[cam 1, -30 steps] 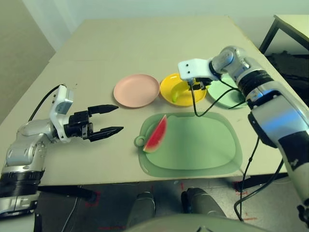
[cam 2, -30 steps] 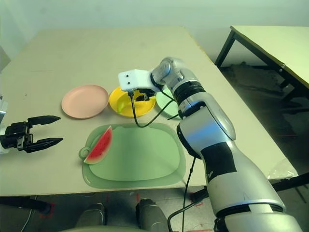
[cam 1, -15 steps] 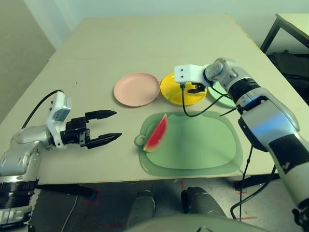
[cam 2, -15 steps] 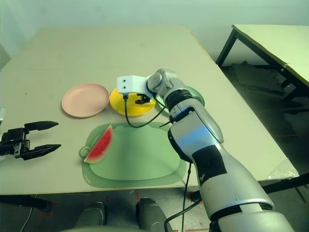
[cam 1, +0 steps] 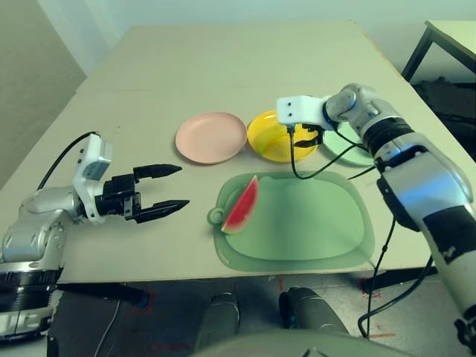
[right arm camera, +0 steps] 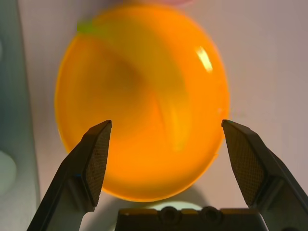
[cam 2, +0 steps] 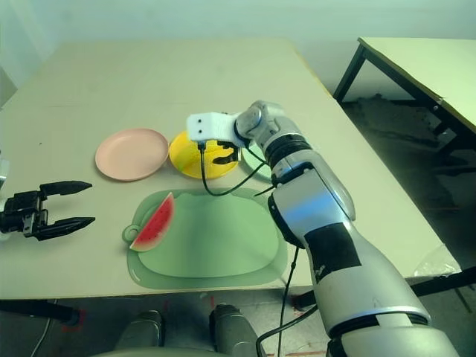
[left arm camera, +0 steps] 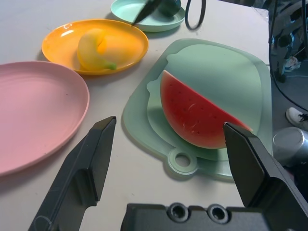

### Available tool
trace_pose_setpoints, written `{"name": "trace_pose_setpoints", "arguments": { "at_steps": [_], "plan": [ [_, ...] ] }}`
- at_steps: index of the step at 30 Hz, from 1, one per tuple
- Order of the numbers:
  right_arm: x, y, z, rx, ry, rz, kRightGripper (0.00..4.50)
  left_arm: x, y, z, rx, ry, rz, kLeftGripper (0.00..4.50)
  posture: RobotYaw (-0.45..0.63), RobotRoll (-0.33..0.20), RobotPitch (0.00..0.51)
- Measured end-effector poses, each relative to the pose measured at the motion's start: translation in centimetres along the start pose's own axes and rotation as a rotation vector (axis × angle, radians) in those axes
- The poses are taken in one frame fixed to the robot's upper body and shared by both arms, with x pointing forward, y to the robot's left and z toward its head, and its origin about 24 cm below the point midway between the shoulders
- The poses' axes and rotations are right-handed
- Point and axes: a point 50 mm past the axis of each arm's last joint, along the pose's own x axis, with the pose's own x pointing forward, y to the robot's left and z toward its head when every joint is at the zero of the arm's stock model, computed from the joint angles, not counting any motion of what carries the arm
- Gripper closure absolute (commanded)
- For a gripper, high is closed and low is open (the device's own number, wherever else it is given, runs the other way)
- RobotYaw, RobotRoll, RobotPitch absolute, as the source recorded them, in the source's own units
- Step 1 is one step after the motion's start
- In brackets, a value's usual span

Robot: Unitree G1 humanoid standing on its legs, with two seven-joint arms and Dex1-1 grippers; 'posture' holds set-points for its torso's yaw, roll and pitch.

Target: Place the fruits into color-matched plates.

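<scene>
Nothing is held between the widely parted black fingers of the left gripper [cam 1: 185, 186], the nearer one, and to their right the red, seeded watermelon wedge [cam 1: 242, 207] is borne by the pale green rounded mat [cam 1: 305, 223], its long axis set roughly crosswise to their reach.

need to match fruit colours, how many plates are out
3: pink plate at left, yellow plate right of it, mint green plate right of yellow, partly hidden

We see soft, even light, white glare on the glossy yellow round plastic plate [right arm camera: 130, 159] at one o'clock, the curved yellow banana [right arm camera: 166, 82] blurred.
</scene>
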Motion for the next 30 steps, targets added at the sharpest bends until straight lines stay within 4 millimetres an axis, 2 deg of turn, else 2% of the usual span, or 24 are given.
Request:
{"name": "trace_pose_setpoints", "arguments": {
  "at_steps": [3,5,9,12,17,19,23,30],
  "plan": [
    [-2.5,-0.5,-1.6,0.204,-0.147,-0.053,0.03,0.5,0.0,-0.7,-0.013,-0.033,0.033,0.00,-0.07,0.000,0.062],
    [-3.8,0.3,-3.6,0.353,-0.252,-0.059,0.03,0.8,0.0,-1.1,-0.026,-0.054,0.059,0.00,-0.07,0.000,0.061],
    [-5.5,5.1,-8.6,0.484,-0.298,0.021,0.03,1.1,0.1,-1.4,-0.034,-0.072,0.099,0.00,-0.11,0.000,0.056],
    [-6.6,8.7,-10.5,0.545,-0.347,0.114,0.03,1.1,0.0,-1.5,-0.036,-0.069,0.103,0.00,-0.12,0.000,0.054],
    [-8.5,13.9,-11.7,0.602,-0.518,0.268,0.03,0.8,0.5,-1.9,-0.041,-0.062,0.093,0.00,-0.12,0.000,0.053],
    [-8.6,15.3,-11.8,0.617,-0.566,0.307,0.03,0.5,0.8,-2.0,-0.033,-0.046,0.088,0.00,-0.12,0.000,0.050],
    [-7.9,16.7,-11.7,0.534,-0.602,0.340,0.03,1.1,1.8,-1.6,0.012,-0.018,0.071,0.00,-0.12,0.000,0.044],
    [-7.7,17.2,-12.2,0.486,-0.632,0.310,0.03,3.9,2.2,-0.7,-0.024,0.095,0.086,0.00,-0.13,0.000,0.030]
  ]
}}
